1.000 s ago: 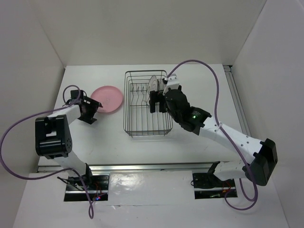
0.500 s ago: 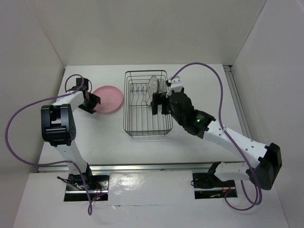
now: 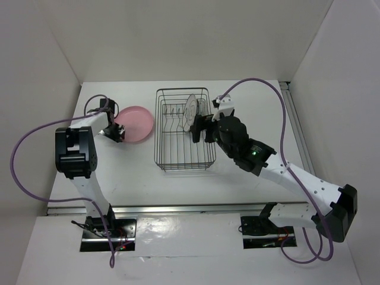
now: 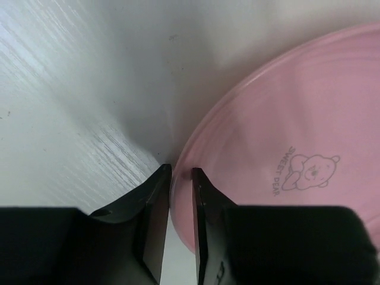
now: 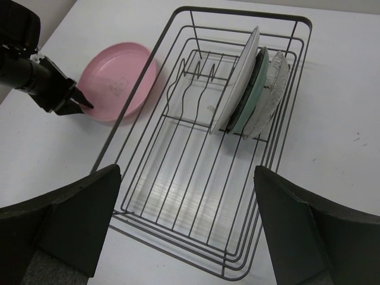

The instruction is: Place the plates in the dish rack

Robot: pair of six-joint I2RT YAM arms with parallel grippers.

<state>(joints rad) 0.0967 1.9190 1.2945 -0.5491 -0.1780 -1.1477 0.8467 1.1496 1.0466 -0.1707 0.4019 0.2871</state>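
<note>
The left end effector point(image 4: 180, 172) straddled the pink plate point(image 4: 285, 119) at its rim just ahead, a flat plate's only hold — clamped or not, I couldn't tell. The right end effector point(image 3: 196, 126) hung released over the rack point(image 5: 243, 13).

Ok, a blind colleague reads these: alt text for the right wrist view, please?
A white plate, a teal plate and a clear glass plate stand upright in the far slots of a wire dish rack, under the open right gripper. A pink plate lies on the table left of it, the left gripper at its edge.
</note>
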